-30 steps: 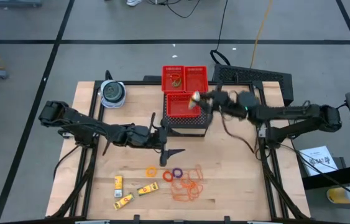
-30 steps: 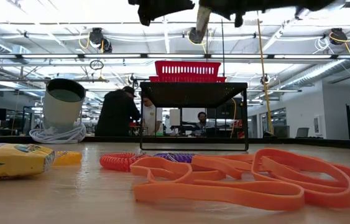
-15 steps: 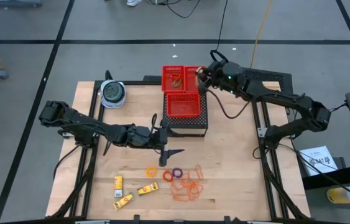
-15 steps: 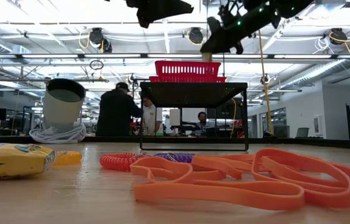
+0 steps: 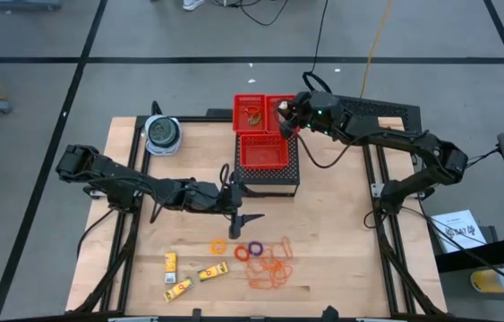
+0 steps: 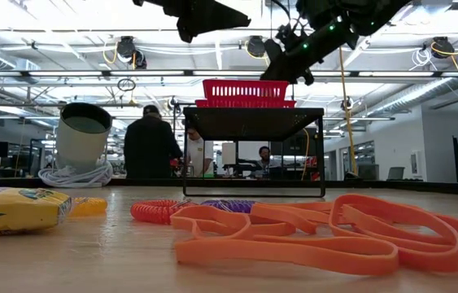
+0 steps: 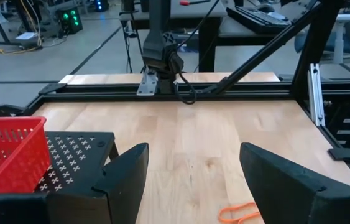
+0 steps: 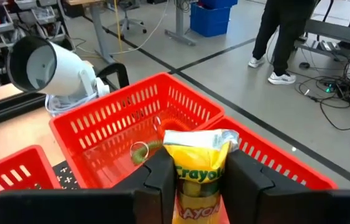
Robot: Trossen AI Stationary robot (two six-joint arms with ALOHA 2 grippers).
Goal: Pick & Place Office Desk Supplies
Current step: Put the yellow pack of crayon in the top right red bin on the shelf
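While the overhead camera shows only a speck of yellow at the right gripper (image 5: pixel 284 114), the right wrist view makes it plain: the two dark fingers (image 8: pixel 162 171) are clamped on a yellow Crayola packet (image 8: pixel 198 169), held upright above the red mesh baskets (image 8: pixel 131 118). From above, that gripper sits over the basket at the back right of the black perforated stand (image 5: pixel 269 179), near the far edge of the desk (image 5: pixel 341 259). The wrist view also shows what the high view barely resolves: a small ring (image 8: pixel 139 150) and some orange bands lying in the neighbouring basket, and a person's legs on the floor beyond.

The left gripper (image 5: pixel 244 207) hangs near the middle of the desk, just in front of the stand, with its fingers wide apart and nothing between them; its own wrist view confirms the gap and shows bare wood, the stand's corner, a red basket and part of an orange rubber band (image 7: pixel 240 214).

Toward the near edge lie the remaining supplies: an orange ring (image 5: pixel 219 245), a red ring (image 5: pixel 241 254), a purple ring (image 5: pixel 254 249), a tangle of orange rubber bands (image 5: pixel 270 266) and three yellow packets (image 5: pixel 212 270). The low view puts the bands (image 6: pixel 318 232) and a packet (image 6: pixel 13 210) in the foreground, and shows people standing in the room behind. A round blue-grey container (image 5: pixel 162 134) stands at the far left corner.
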